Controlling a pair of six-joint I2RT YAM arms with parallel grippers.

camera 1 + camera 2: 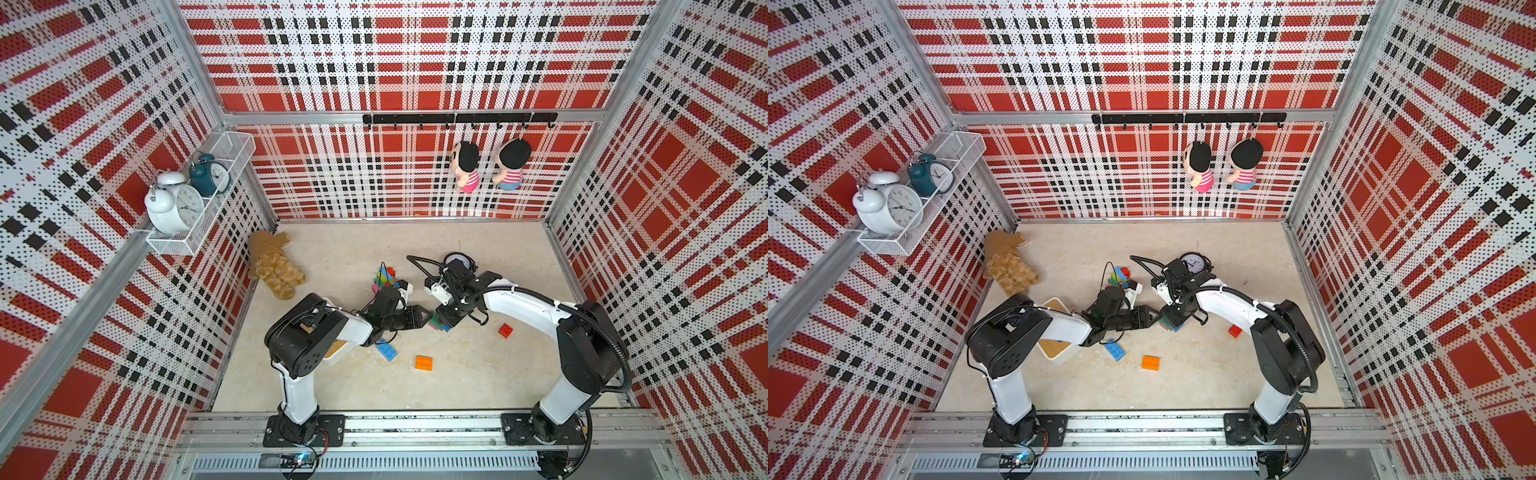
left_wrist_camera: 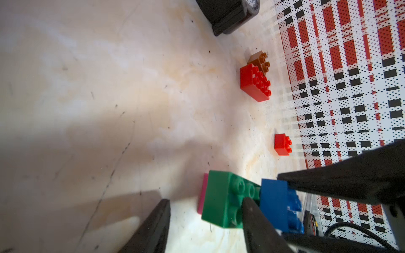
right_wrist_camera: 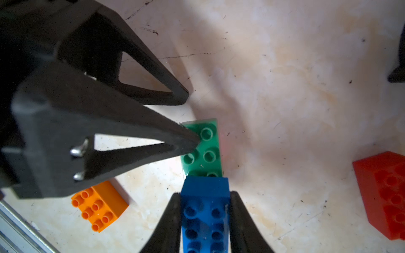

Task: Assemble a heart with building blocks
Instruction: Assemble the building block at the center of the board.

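Possibly the spread left claw (image 3: 189, 119) slips off the green block (image 3: 205, 149), so the blue block (image 3: 205, 210) pinched in the right claw (image 3: 205, 193) tips it.

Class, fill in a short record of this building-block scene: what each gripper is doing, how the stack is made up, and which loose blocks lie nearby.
right gripper: shut on blue block, at one end of green block
left gripper: open, one fingertip on the green block's studs
under green block: pink block
loose on table: orange block, red block, light-blue brick
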